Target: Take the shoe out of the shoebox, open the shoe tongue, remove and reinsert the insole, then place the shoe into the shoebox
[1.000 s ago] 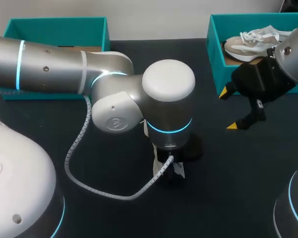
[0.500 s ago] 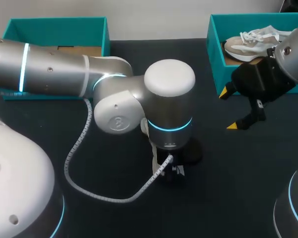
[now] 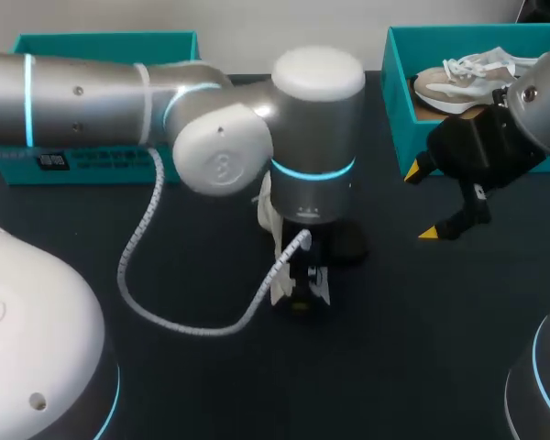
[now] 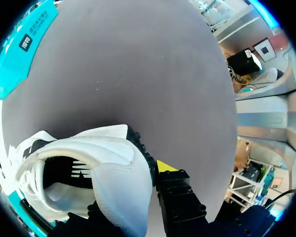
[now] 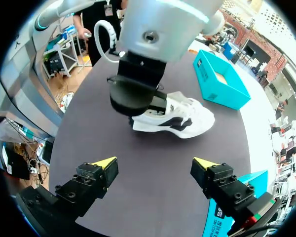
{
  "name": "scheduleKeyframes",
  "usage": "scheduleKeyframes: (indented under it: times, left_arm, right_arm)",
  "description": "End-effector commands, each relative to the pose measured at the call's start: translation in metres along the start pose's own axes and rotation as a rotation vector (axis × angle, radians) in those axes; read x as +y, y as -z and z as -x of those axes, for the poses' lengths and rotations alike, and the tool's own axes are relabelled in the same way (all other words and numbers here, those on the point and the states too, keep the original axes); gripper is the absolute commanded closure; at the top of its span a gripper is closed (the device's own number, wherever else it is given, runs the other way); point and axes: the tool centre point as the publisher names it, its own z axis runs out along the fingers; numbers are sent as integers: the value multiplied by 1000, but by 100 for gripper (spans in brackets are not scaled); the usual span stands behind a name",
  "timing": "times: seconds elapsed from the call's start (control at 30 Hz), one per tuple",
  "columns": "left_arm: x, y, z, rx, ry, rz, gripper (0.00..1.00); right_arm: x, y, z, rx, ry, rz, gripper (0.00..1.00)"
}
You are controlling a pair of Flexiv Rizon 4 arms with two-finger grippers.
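My left arm comes across to the middle of the worktop (image 3: 422,357), and its wrist stands almost straight over the shoe (image 5: 180,120), so from above I see only a sliver of white beneath it. The shoe is white with black trim and is held just above the dark worktop, apart from both boxes. The left gripper (image 4: 130,192) has its jaws clenched on the heel. One yellow tip presses against the outside of the heel, while the other finger's tip is hidden behind the white upper. From that wrist I look straight into the shoe's open mouth. My right gripper (image 5: 154,162) hangs over the worktop just in front of the right shoebox (image 3: 399,110). Its jaws are released and spread wide with nothing between them, and the shoe is well ahead of them. A second shoe (image 3: 458,81), pale with white laces, lies inside the right shoebox. The left shoebox (image 3: 101,44) stands at the far corner, partly behind my left arm.
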Motion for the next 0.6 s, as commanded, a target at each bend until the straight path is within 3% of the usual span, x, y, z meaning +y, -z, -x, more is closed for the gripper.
scheduleKeyframes:
  times: [0.03,0.23,0.33,0.43,0.6]
  left_arm:
    - [36,87,-10,-60,-19,8,100]
    - [54,141,-17,-37,-69,15,100]
    - [58,157,-20,-14,-96,11,100]
    - [59,169,-25,-13,-107,13,100]
    - [59,169,-25,-13,-107,13,100]
  right_arm:
    - [0,-2,0,-1,0,-2,0]
    - [0,-2,0,-1,0,-2,0]
    - [0,-2,0,-1,0,-2,0]
    - [0,-2,0,-1,0,-2,0]
    - [0,-2,0,-1,0,-2,0]
